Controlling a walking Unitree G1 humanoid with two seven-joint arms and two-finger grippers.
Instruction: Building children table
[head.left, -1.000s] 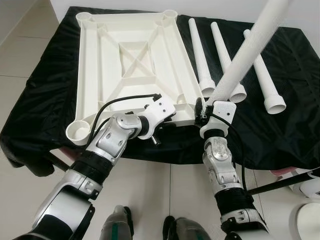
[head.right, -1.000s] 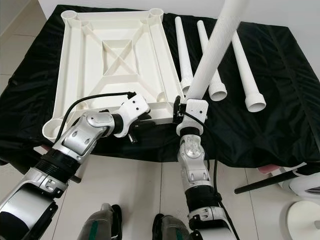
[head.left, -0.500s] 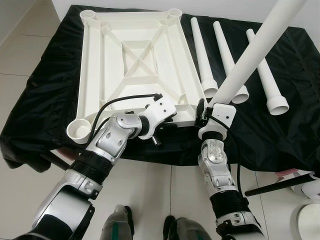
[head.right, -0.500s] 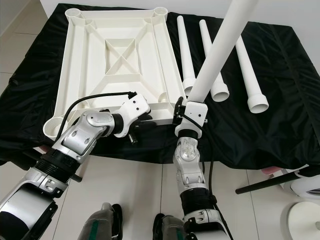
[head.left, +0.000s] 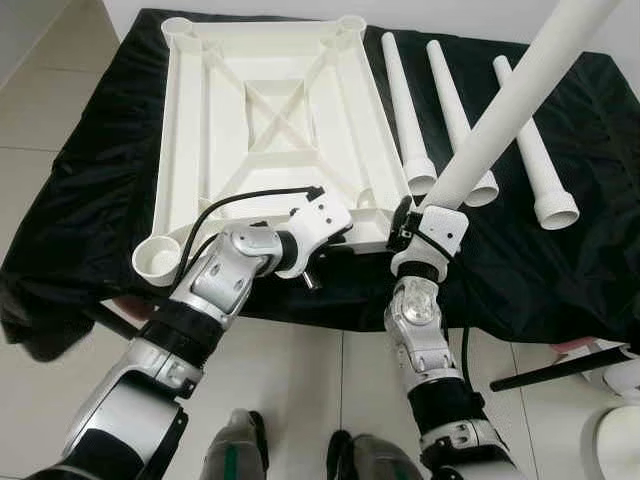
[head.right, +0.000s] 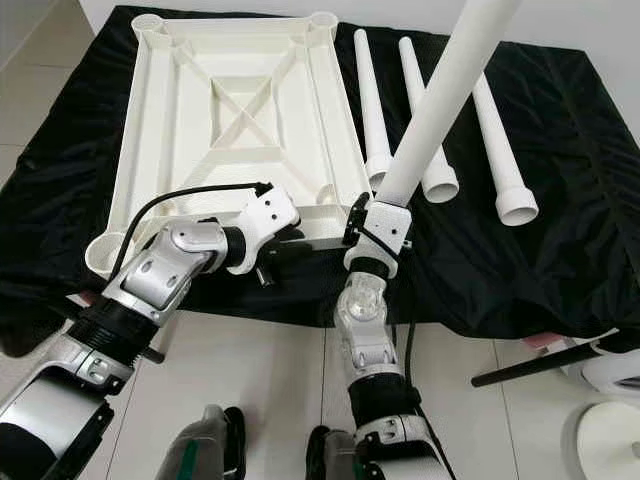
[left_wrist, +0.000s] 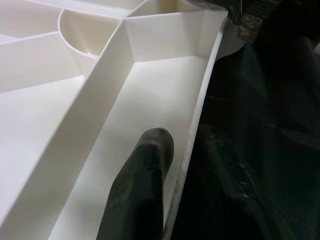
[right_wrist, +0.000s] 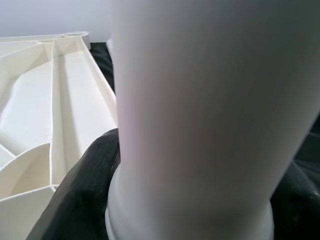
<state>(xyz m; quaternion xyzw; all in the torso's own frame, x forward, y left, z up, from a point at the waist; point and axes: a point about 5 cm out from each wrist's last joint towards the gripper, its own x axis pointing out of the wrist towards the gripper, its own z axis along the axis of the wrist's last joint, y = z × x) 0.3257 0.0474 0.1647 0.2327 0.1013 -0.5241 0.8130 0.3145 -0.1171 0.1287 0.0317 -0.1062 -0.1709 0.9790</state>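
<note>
The white table top (head.left: 205, 120) lies upside down on a black cloth, its ribs facing up. My left gripper (head.left: 345, 235) is shut on its near rim (left_wrist: 200, 115), with one black finger (left_wrist: 142, 190) inside the rim channel. My right gripper (head.left: 425, 215) is shut on the thick end of a white leg (head.left: 510, 110). That leg slants up and to the right, its base just beside the top's near right corner socket (head.left: 372, 200). A black finger (right_wrist: 85, 185) presses against the leg (right_wrist: 200, 115). Three more legs (head.left: 402, 110) (head.left: 455, 115) (head.left: 530, 140) lie side by side to the right of the top.
The black cloth (head.left: 90, 180) drapes over the low support and hangs past its front edge. Tiled floor (head.left: 40, 100) lies to the left and in front. A black rod (head.left: 560, 368) and a white round base (head.left: 620, 440) sit at the lower right. My feet (head.left: 240, 450) stand close to the front edge.
My right forearm has swung a little to the left under the wrist, while the held leg keeps nearly the same slant. The left gripper stays on the rim.
</note>
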